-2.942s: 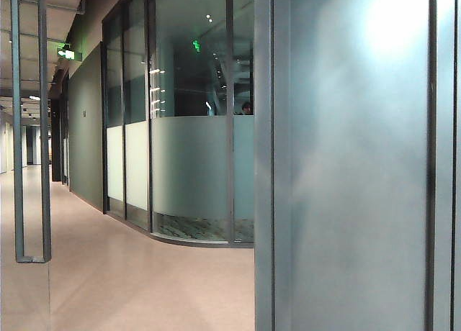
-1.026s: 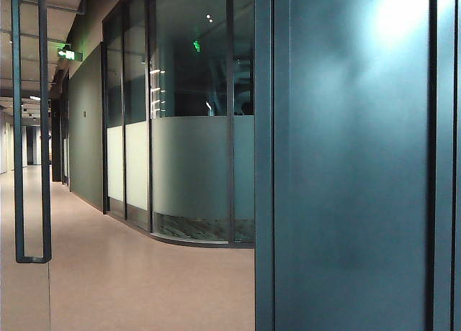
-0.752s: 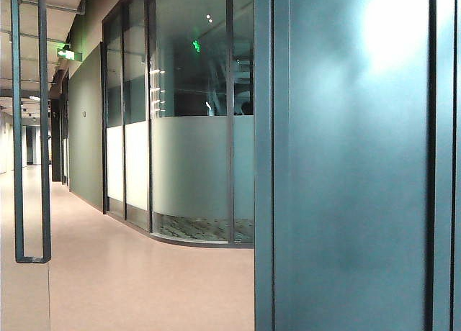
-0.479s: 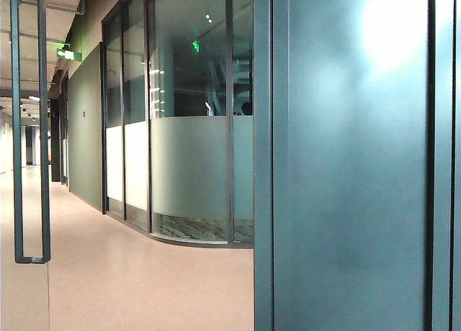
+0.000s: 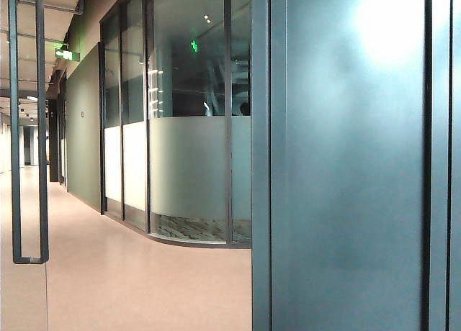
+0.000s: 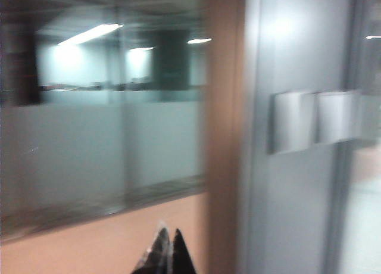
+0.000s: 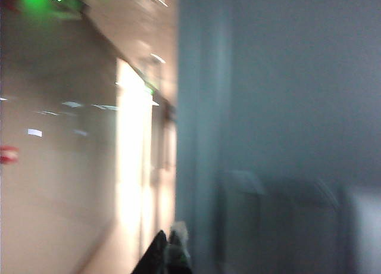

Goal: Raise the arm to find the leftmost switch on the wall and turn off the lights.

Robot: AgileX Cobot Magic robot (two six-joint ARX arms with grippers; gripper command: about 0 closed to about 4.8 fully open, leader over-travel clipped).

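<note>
The switches you were after showed in both wrist views, blurred. In the left wrist view two pale rectangular switch plates (image 6: 312,120) sat side by side on a grey wall panel (image 6: 286,214), touching edge to edge, with a tan strip beside the panel and frosted glass beyond it. In the right wrist view a row of switch plates (image 7: 280,220) showed dimly on a dark grey-blue wall (image 7: 286,95); the smear was too heavy for you to count them or pick out the leftmost with any certainty.

Your left tool (image 6: 165,255) showed only as two dark fingertips pressed together, clenched on nothing, apart from the plates and not touching the wall. Your right tool (image 7: 166,251) likewise showed just its tips close together; it looked clenched and empty, though the blur left that uncertain, and it hung near the wall's edge, short of the plates.

In the exterior view neither arm appeared. You had a grey-blue frosted panel (image 5: 353,173) near on the right with a bright glare high on it, a curved glass partition (image 5: 191,165) farther left, a tan corridor floor (image 5: 130,273) running far away, and a green exit sign (image 5: 66,55) near the ceiling.
</note>
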